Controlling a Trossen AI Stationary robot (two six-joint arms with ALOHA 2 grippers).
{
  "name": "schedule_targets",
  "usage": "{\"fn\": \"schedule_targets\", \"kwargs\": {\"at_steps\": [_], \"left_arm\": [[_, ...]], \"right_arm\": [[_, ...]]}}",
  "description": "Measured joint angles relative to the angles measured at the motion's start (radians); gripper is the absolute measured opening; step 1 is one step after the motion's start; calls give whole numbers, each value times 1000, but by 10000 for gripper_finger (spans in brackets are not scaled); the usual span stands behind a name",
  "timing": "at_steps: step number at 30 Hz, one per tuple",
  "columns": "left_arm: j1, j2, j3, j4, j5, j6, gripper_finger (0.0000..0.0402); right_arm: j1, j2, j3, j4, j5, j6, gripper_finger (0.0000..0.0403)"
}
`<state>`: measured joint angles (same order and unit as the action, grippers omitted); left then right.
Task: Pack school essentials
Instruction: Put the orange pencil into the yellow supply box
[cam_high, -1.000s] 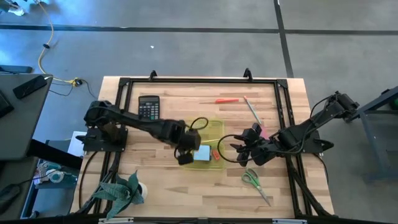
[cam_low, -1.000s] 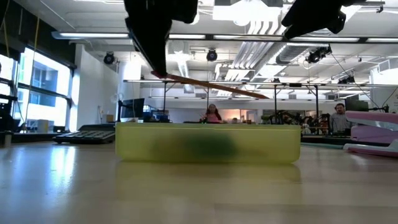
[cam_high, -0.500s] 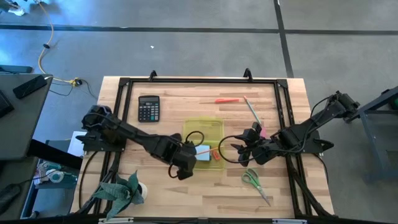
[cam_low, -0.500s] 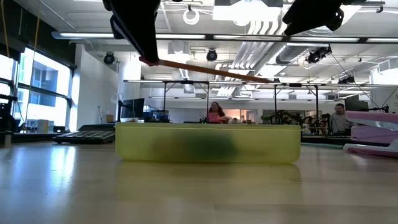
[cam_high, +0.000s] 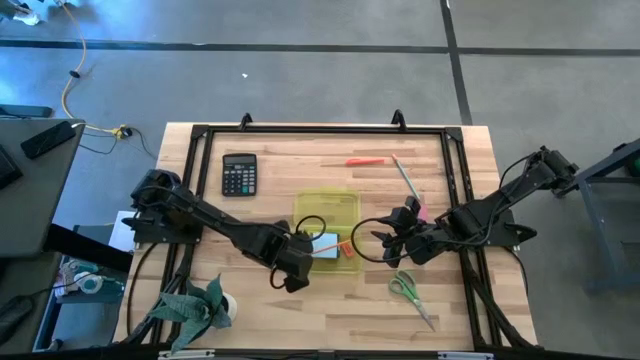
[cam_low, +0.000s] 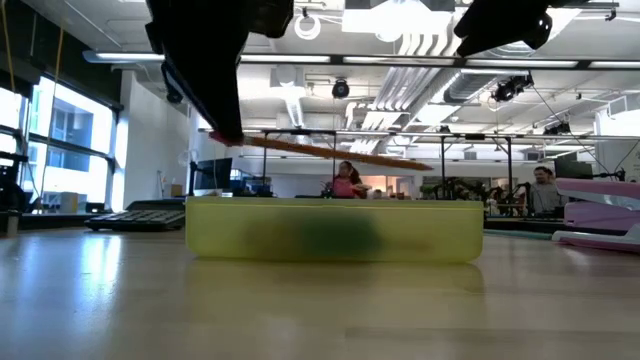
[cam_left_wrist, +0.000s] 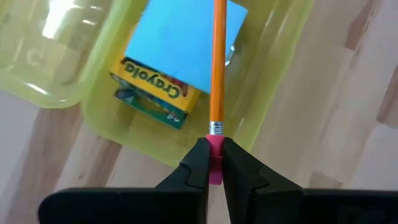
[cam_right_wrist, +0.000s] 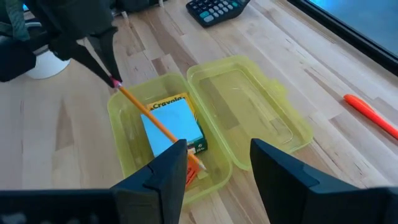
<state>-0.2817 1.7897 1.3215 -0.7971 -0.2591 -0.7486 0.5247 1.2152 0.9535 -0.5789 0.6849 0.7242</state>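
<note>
My left gripper (cam_high: 297, 264) is at the near-left corner of the open yellow-green case (cam_high: 327, 228), shut on an orange pencil (cam_left_wrist: 217, 68). The pencil reaches out over the case's tray. In the tray lie the crayon box (cam_left_wrist: 152, 93) with the light blue sticky-note pad (cam_left_wrist: 183, 40) on top, and something orange (cam_high: 346, 249). My right gripper (cam_right_wrist: 217, 168) hovers open just right of the case. The green-handled scissors (cam_high: 408, 290) lie flat near the right gripper. An orange pen (cam_high: 365, 161) and a thin green pencil (cam_high: 404, 178) lie farther back. My left gripper pinches the pencil's pink eraser end (cam_left_wrist: 214, 155) between its two fingertips (cam_left_wrist: 198, 163). The pencil runs on straight ahead in line with the fingers. It is lifted clear, slanting slightly down toward the table's right, with its free end (cam_low: 425, 164) above the case's rim.
A black calculator (cam_high: 239, 173) sits at the far left of the table. A green plant-like thing (cam_high: 195, 305) and a white plant pot are at the near-left corner. The case's lid (cam_right_wrist: 249, 112) lies open toward the far side. Bare wood lies along the near edge.
My left gripper has drawn back from over the case toward the table's near-left, still shut on the pencil. The pencil has come along with it and now lies a little flatter, its free end still over the tray.
</note>
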Motion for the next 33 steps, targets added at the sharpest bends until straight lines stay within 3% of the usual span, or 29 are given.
{"fn": "schedule_targets", "kwargs": {"at_steps": [13,27,33], "left_arm": [[45,1,-99,116,76,18,15],[119,1,-100,118,153,45,15],[121,1,-100,117,182,42,40]], "right_arm": [[0,0,0,7,0,0,165],[0,0,0,7,0,0,165],[0,0,0,7,0,-3,165]]}}
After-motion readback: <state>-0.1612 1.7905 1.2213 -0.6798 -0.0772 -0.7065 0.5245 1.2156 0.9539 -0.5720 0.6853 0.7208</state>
